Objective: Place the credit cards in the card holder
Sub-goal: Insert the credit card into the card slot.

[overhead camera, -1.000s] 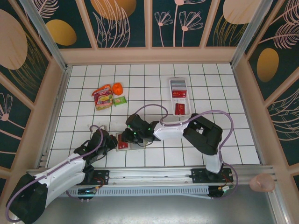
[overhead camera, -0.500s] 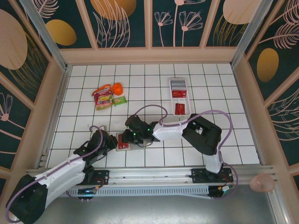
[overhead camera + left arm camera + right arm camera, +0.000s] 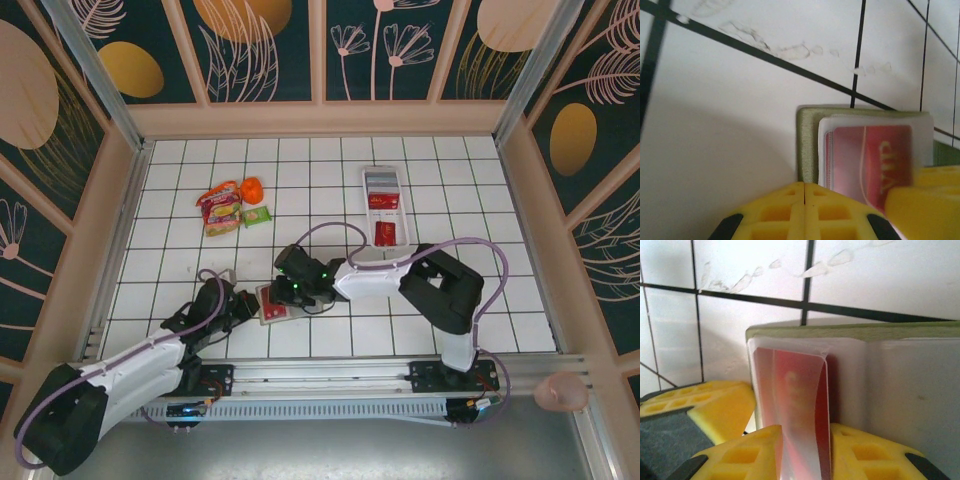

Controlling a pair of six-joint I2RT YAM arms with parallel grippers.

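The olive-green card holder lies open on the tiles near the front, its green edge showing beside a clear pocket. A red credit card stands part-way in that pocket, and my right gripper is part open around it and the clear flap. My left gripper is shut with nothing between its fingers, its tips pressing the card holder's left edge. From above, the left gripper and right gripper meet over the card holder. Two more red credit cards lie in the tray.
A long white tray stands at the back right of centre. Red-orange snack packets, an orange piece and a green packet lie at the back left. Wooden walls ring the tiled floor.
The card holder and both grippers have shifted a little to the right. The right gripper is still around the card at the pocket.
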